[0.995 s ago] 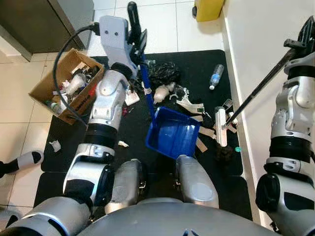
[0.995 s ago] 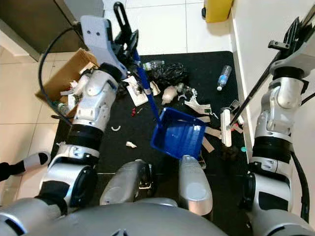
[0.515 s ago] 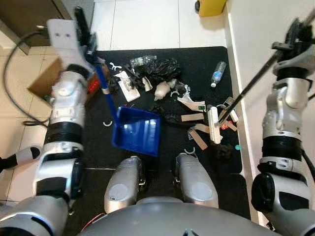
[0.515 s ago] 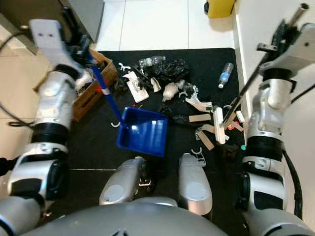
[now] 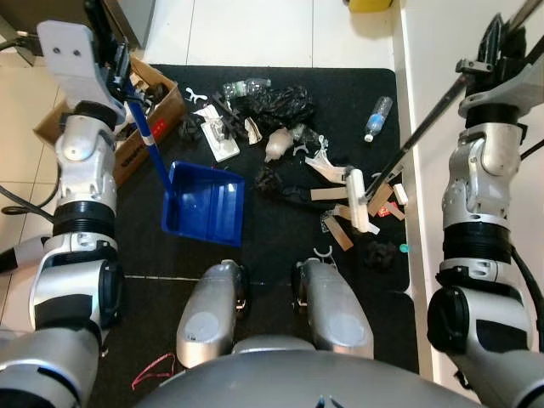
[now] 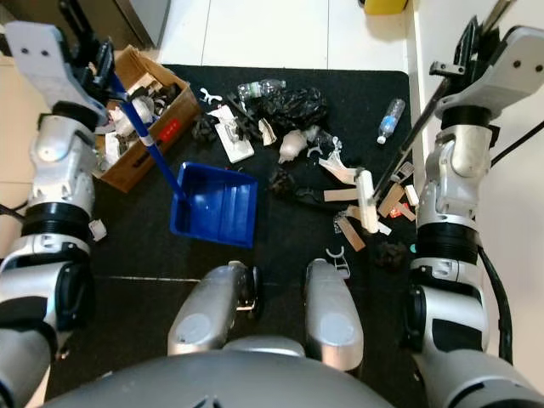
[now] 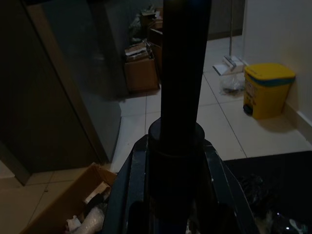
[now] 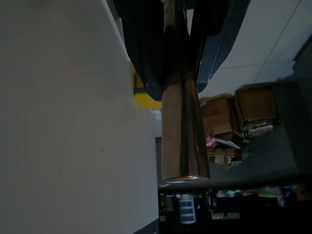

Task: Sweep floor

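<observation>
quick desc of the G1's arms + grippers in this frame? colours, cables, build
Both arms are jointed silver shells with black bands at the joints. The left arm ends in a pale grey wrist block with two small dark holes; a black cable loops beside it. The right arm carries a black bracket at the wrist, with a black cable along its lower part. Fingers are long and black.

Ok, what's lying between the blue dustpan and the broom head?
In the left eye view, between dustpan and broom head: a black clump and cardboard strip.
</observation>
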{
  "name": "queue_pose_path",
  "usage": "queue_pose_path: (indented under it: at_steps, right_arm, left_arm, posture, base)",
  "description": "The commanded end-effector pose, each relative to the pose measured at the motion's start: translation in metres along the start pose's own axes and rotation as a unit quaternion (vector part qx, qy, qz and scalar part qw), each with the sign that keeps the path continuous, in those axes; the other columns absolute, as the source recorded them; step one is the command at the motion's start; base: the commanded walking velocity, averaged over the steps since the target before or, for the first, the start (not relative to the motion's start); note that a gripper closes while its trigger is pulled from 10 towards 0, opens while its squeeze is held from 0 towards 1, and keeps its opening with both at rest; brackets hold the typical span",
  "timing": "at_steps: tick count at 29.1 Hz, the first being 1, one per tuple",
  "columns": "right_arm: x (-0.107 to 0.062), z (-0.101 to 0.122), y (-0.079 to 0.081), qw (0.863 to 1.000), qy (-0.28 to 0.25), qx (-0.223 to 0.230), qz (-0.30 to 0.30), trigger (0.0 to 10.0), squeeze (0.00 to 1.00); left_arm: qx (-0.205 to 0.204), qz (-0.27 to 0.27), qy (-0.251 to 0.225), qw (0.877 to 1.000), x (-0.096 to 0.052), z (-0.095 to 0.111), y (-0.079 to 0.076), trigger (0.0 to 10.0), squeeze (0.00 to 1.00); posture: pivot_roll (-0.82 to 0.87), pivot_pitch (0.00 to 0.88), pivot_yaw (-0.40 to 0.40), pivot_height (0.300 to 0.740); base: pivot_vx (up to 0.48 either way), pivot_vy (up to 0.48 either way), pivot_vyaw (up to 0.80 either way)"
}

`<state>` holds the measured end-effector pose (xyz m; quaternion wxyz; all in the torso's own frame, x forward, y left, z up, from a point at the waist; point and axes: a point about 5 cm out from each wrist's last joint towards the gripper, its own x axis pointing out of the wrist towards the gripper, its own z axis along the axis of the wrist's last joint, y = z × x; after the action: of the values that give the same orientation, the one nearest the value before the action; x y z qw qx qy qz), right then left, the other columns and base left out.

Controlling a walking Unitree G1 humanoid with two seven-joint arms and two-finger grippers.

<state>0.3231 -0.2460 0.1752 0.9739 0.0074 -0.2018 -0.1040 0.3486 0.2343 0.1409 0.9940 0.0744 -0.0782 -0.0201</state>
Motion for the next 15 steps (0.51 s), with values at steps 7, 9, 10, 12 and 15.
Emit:
queue_pose_path:
  at_steps: [7, 9, 10, 12, 15]
  right_arm:
    - [0.006, 0.007, 0.0, 1.0, -0.024, -0.004, 0.007, 10.0, 0.0]
    - [0.006, 0.008, -0.002, 1.0, -0.025, -0.005, 0.005, 10.0, 0.0]
    - [0.004, 0.007, -0.007, 1.0, -0.025, -0.004, -0.003, 10.0, 0.0]
    - [0.004, 0.007, -0.009, 1.0, -0.025, -0.001, -0.007, 10.0, 0.0]
    - [0.003, 0.006, -0.013, 1.0, -0.022, 0.002, -0.011, 10.0, 0.0]
  left_arm:
    - [0.069, 0.005, -0.006, 0.998, 0.002, -0.001, 0.009, 10.0, 0.0]
    - [0.075, 0.004, -0.002, 0.997, 0.0, -0.004, 0.01, 10.0, 0.0]
    - [0.075, 0.008, -0.003, 0.997, -0.004, -0.008, 0.012, 10.0, 0.0]
    - [0.076, 0.011, -0.003, 0.997, -0.005, -0.01, 0.013, 10.0, 0.0]
    - [0.063, 0.03, -0.002, 0.998, -0.003, -0.012, 0.01, 10.0, 0.0]
  posture:
    - [-0.02, 0.197, 0.037, 0.74]
    - [-0.02, 0.189, 0.034, 0.74]
    - [-0.02, 0.188, 0.028, 0.74]
    - [-0.02, 0.188, 0.028, 0.74]
    - [-0.03, 0.187, 0.009, 0.74]
  base:
    - [0.0, 0.0, 0.0]
    - [0.0, 0.0, 0.0]
    - [0.0, 0.0, 0.0]
    - [0.0, 0.0, 0.0]
    - [0.0, 0.0, 0.0]
